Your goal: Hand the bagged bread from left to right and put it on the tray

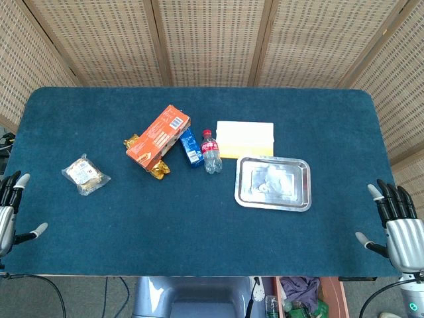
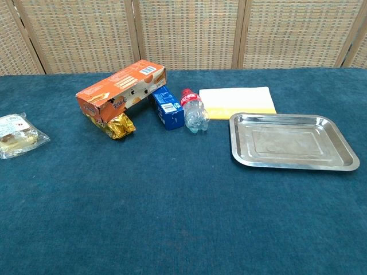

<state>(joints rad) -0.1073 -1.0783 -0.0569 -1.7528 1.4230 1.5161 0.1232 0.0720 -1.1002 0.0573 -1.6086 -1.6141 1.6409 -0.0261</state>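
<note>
Your hands sit at the table's left and right edges: the left hand (image 1: 10,212) and the right hand (image 1: 397,225) both have fingers spread wide and hold nothing. Across the middle you have an orange box (image 1: 158,137), gold wrappers (image 2: 118,125) under and beside it, a blue carton (image 1: 191,148), a small bottle (image 1: 211,152) lying down and a yellow pad (image 1: 245,139). Your bagged bread (image 1: 85,175) lies flat, near the left hand, apart from it. Your tray (image 1: 307,189) lies toward the right.

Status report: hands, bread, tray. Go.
Left hand and right hand open, at table edge. Bagged bread untouched, far left. Tray bare, path clear.
</note>
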